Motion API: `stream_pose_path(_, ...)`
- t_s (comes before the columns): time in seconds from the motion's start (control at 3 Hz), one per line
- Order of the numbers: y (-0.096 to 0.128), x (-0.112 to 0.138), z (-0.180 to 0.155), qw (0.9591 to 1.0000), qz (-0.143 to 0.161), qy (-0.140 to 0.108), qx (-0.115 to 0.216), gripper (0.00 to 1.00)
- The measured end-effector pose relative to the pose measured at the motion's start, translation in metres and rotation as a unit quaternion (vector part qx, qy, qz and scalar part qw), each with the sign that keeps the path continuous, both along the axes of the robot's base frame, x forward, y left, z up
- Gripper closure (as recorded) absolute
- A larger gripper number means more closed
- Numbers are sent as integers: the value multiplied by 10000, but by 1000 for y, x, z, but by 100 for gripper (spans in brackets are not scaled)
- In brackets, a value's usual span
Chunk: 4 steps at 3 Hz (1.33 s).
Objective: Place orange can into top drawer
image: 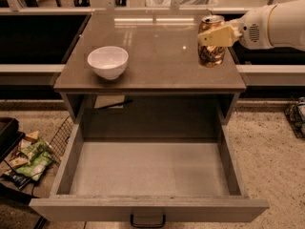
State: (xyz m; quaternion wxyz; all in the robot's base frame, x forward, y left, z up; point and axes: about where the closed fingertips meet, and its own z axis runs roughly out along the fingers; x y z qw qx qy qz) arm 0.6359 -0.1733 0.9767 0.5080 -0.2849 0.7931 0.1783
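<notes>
The orange can (211, 49) is upright, orange-brown and gold with a silver top. My gripper (217, 36) comes in from the right and is shut on the can, holding it over the right part of the table top (157, 61). One cream fingertip (214, 36) lies across the can's upper side. The top drawer (150, 175) is pulled fully open below the table, and its inside is bare. Its flat front panel with a dark handle (147, 219) is at the bottom of the view.
A white bowl (107, 62) stands on the left of the table top. A wire basket with snack packets (29, 159) sits on the floor at the left. Dark bays flank the table on its left and right.
</notes>
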Motion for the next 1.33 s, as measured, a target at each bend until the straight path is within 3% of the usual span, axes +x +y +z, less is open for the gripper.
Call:
stream_pose_path(0.33,3,1,-2,10000,23,13,28,100)
stream_pose_path(0.67,14,-21,-23,9994,254,89,217,100)
stream_pose_path(1.0,28,-67,-58,9953,768,203,546,100)
stream_pose_path(1.33,37,-104,-93,9866,1373,150,864,100)
